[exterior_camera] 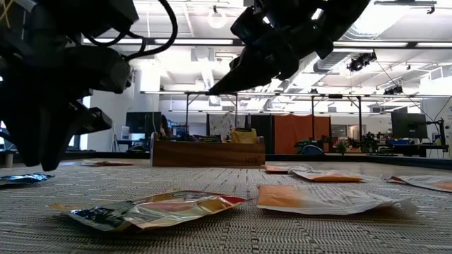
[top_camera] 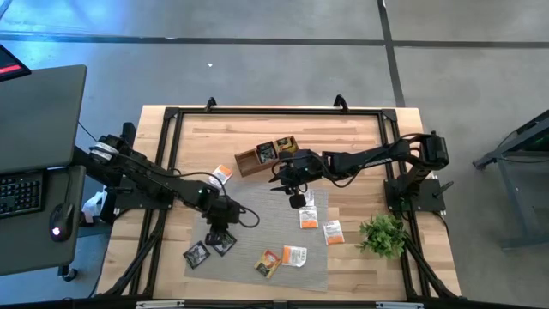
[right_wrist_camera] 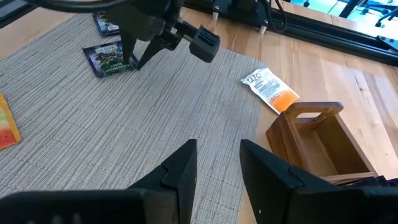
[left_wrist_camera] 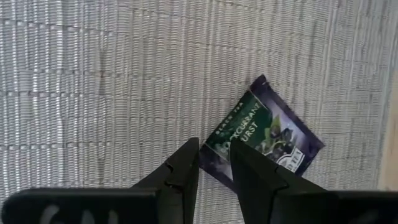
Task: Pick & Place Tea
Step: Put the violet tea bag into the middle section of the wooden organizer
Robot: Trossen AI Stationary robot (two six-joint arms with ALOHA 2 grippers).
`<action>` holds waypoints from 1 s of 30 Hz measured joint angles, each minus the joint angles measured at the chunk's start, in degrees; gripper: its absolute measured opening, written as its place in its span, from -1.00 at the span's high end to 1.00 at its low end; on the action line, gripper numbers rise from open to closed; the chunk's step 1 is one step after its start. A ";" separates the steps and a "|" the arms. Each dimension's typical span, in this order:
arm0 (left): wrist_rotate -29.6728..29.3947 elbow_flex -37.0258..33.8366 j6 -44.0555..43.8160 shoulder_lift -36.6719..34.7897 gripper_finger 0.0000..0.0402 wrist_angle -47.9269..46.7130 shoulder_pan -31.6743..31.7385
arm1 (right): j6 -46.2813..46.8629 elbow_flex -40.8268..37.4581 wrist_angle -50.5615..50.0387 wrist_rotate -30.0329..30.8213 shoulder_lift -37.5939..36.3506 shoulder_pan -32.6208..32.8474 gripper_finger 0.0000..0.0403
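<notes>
Down at the near left part of the grey woven mat (top_camera: 257,232), the left gripper (left_wrist_camera: 214,163) hangs directly over a black blackcurrant tea sachet (left_wrist_camera: 264,138). Its two dark fingers stand slightly parted, with the sachet's lower corner showing in the gap between them. Nothing is pinched yet, and whether the tips touch the foil cannot be told. In the high view this sachet (top_camera: 221,244) lies flat on the mat, with a second black sachet (top_camera: 196,254) just beside it at the mat's edge.

The step in hand looks like the pick of this sachet. Because it lies flat on a ribbed mat, the fingers would do well to come down astride one edge or corner, press lightly into the weave and close there, rather than over the flat middle, where they might only slide across the foil. Lifting straight up would keep the neighbouring sachet undisturbed.

The right gripper (right_wrist_camera: 217,163) waits above the mat's far edge, fingers parted and empty, beside the wooden box (top_camera: 267,155), which probably serves as the drop place and already holds some sachets. A white-and-orange sachet (right_wrist_camera: 269,88) lies on the bare table (top_camera: 360,137) near the box. More orange and white sachets (top_camera: 307,216) are scattered over the mat's right and near parts, so most of the tea remains to be moved. A small green plant (top_camera: 383,233) stands off the mat's right corner.
</notes>
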 joint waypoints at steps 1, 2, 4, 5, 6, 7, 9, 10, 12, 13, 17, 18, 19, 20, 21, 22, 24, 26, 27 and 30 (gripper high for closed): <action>-0.02 0.00 0.48 0.07 0.55 -0.06 0.00 | 0.00 0.00 0.05 0.00 0.00 0.00 0.41; -0.06 0.00 1.42 0.12 0.55 -0.11 0.00 | 0.00 0.00 0.07 0.00 0.00 0.00 0.41; -1.75 0.00 3.59 0.14 0.54 -0.07 0.00 | -0.01 0.00 0.11 0.00 0.00 0.00 0.41; -3.29 0.00 4.59 0.14 0.52 -0.08 0.00 | -0.01 0.00 0.19 0.00 0.00 0.00 0.41; -5.22 0.00 5.72 0.14 0.49 -0.09 0.00 | -0.02 0.00 0.22 0.00 0.00 0.00 0.41; -6.70 0.00 6.54 0.14 0.45 -0.09 0.00 | 0.00 0.00 0.24 0.00 0.00 0.00 0.41; -7.48 0.00 7.64 0.14 0.35 -0.10 0.04 | -0.01 0.00 0.27 0.00 0.00 0.00 0.41; -7.13 0.00 7.79 0.14 0.30 -0.11 0.04 | -0.02 0.00 0.32 0.01 0.00 0.00 0.41; -5.30 0.00 7.85 0.14 0.19 -0.11 0.00 | -0.02 0.00 0.46 0.00 0.00 0.00 0.41; -4.02 0.00 7.89 0.14 0.14 -0.18 0.00 | -0.02 0.00 0.46 0.00 0.00 0.00 0.41; -2.35 0.02 7.90 0.11 0.00 -0.15 0.00 | -0.07 0.00 0.46 0.01 0.00 -0.01 0.41; -2.36 0.11 7.90 -0.03 -0.02 -0.26 0.00 | -0.18 0.00 0.47 0.00 0.00 0.00 0.41; -2.36 0.33 7.90 -0.20 -0.03 -0.33 0.00 | -0.22 0.00 0.46 0.01 0.00 -0.01 0.41; -2.35 0.61 7.90 -0.29 -0.03 -0.20 0.00 | -0.22 0.00 0.46 0.00 0.00 0.00 0.41; -2.36 0.74 7.90 -0.32 -0.03 0.20 0.00 | -0.22 0.00 0.48 0.00 0.00 0.00 0.41; -2.31 0.76 7.90 -0.21 -0.02 0.11 0.00 | -0.22 0.00 0.46 0.02 0.00 0.00 0.41; -2.29 0.74 8.23 1.10 -0.01 -0.19 0.00 | -0.22 0.00 0.46 0.00 0.00 0.00 0.41; -2.21 0.85 9.93 2.13 0.01 -0.58 0.01 | -0.20 0.00 0.44 0.02 0.00 0.00 0.41; -2.22 0.89 10.40 2.55 0.02 -0.63 0.00 | -0.20 0.00 0.42 0.01 0.00 0.00 0.41; -1.46 0.97 10.45 3.27 0.05 -0.56 -0.04 | -0.19 0.00 0.42 0.00 0.00 0.00 0.41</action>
